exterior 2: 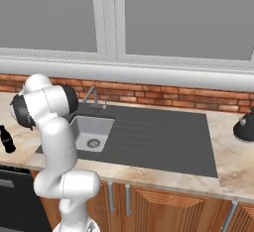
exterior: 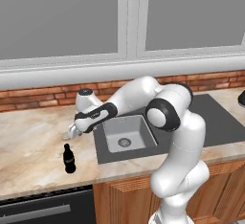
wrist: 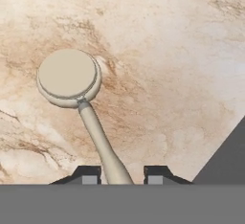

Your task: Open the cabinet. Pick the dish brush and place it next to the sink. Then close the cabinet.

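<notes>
brush (wrist: 81,98) is between the gripper (wrist: 121,175) fingertips (wrist: 87,174), handle running up and away from the jaws, round head lying out ahead on the counter (wrist: 182,50). jaws stand narrow, a sliver of gap on each side of the handle, so this reads to me as a release rather than a firm hold; can't tell if the pads touch it. in the left base view the gripper (exterior: 72,131) is low over the counter with the sink (exterior: 125,134) just off to one side, so the placement spot looks fine. risks: lifting before the jaws clear could drag the handle and flick the brush toward the basin edge, whose dark corner (wrist: 225,156) sits near one fingertip. a round head on a thin tapered handle can pivot or roll if nudged. bottle (exterior: 69,159) stands near the hand, on the side toward the counter's front edge; a wide swing out could tip it. cabinet close is not yet done, in my judgement. brush is matte beige, disc-shaped head with a raised rim; counter is mottled tan stone, smooth; sink is grey, flat-walled.
</notes>
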